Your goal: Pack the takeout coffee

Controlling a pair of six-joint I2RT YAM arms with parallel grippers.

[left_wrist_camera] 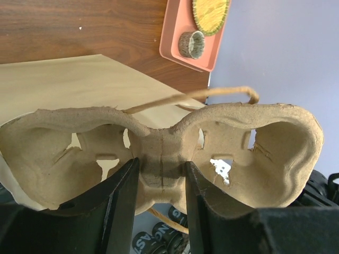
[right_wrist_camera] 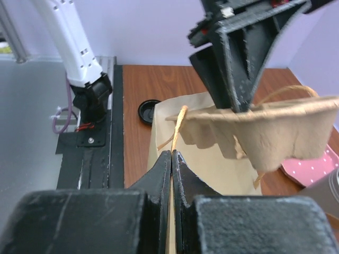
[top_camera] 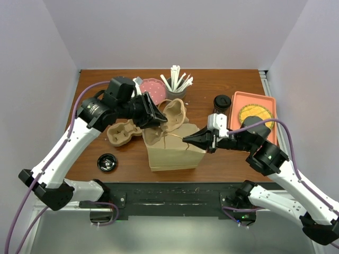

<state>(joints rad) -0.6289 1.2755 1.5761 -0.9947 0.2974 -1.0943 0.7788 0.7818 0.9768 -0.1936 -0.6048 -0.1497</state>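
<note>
The takeout coffee (top_camera: 222,103), a black cup with a black lid, stands upright at the back right beside the orange tray (top_camera: 265,98). A brown paper bag (top_camera: 175,152) stands in the middle of the table. My right gripper (top_camera: 184,139) (right_wrist_camera: 173,153) is shut on the bag's twine handle (right_wrist_camera: 180,119). My left gripper (top_camera: 159,117) (left_wrist_camera: 161,169) is shut on the middle rib of a moulded cardboard cup carrier (top_camera: 174,112) (left_wrist_camera: 159,153) and holds it tilted just above the bag's mouth. The carrier's pockets look empty.
A second cardboard carrier (top_camera: 123,132) lies left of the bag. A loose black lid (top_camera: 107,162) sits near the front left. At the back are a cup of stirrers (top_camera: 176,84) and a pink dotted plate (top_camera: 153,85). The tray holds a yellow woven plate (top_camera: 255,114).
</note>
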